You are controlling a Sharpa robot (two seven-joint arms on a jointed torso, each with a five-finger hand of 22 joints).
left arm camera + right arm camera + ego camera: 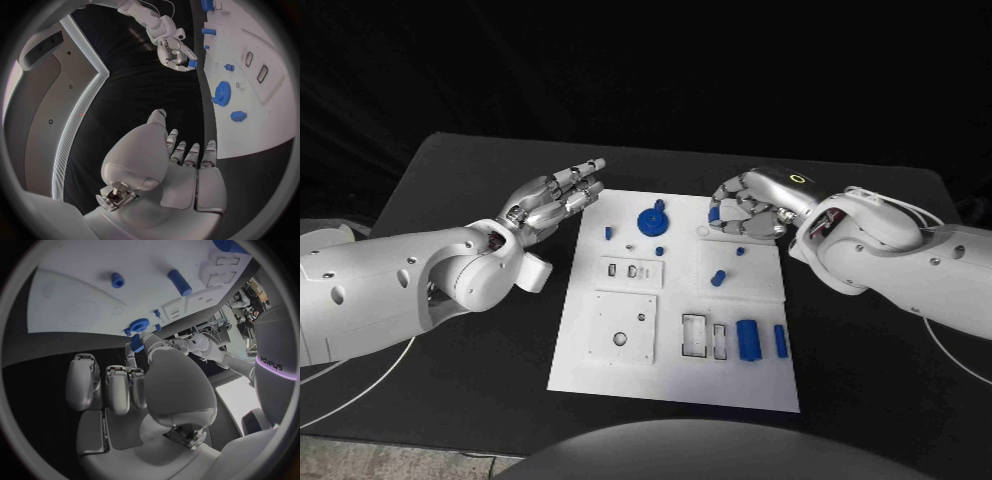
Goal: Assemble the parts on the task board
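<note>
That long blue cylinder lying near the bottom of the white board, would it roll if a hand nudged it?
Probably. The blue cylinder lies on its side on the flat task board, so a sideways nudge could roll it. It looks like stiff, light plastic.

right hand (744, 205) pinching blue part (714, 214), task board (678, 380)

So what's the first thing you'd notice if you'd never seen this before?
Probably the two silver hands over the far end of the white task board. The right hand pinches a small blue part, while the left hand hovers flat and holds nothing. Between them sits a blue gear.
</note>
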